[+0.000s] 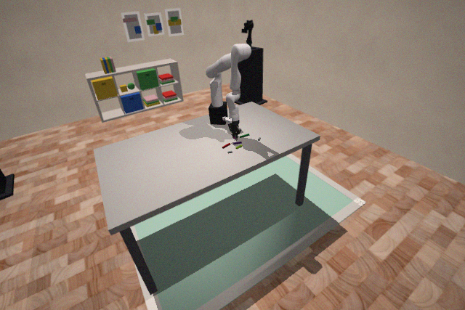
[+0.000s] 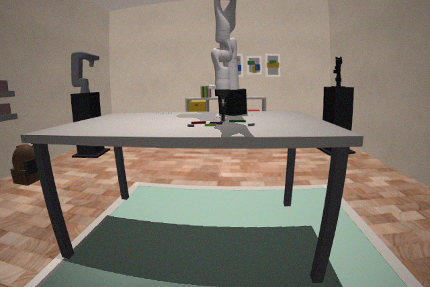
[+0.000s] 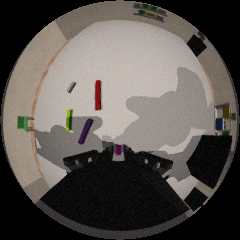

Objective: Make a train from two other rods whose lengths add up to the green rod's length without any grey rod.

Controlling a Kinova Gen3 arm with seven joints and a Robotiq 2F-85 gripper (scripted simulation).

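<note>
My gripper (image 1: pixel 235 136) is low over the table among the rods, and it also shows in the exterior view (image 2: pixel 222 117). In the wrist view its fingers stand partly open on either side of a short magenta rod (image 3: pixel 118 149), wider than the rod. A purple rod (image 3: pixel 85 131) lies tilted just left of it. A lime rod (image 3: pixel 69 120), a red rod (image 3: pixel 98 94) and a small grey rod (image 3: pixel 72 87) lie farther out. The green rod (image 1: pixel 245 135) lies to the right of the gripper, out of the wrist view.
A second grey rod (image 1: pixel 259 137) lies right of the green rod. The arm's base (image 1: pixel 217 114) stands on the table behind the rods. The table's near right edge (image 1: pixel 262 162) is not far from the rods.
</note>
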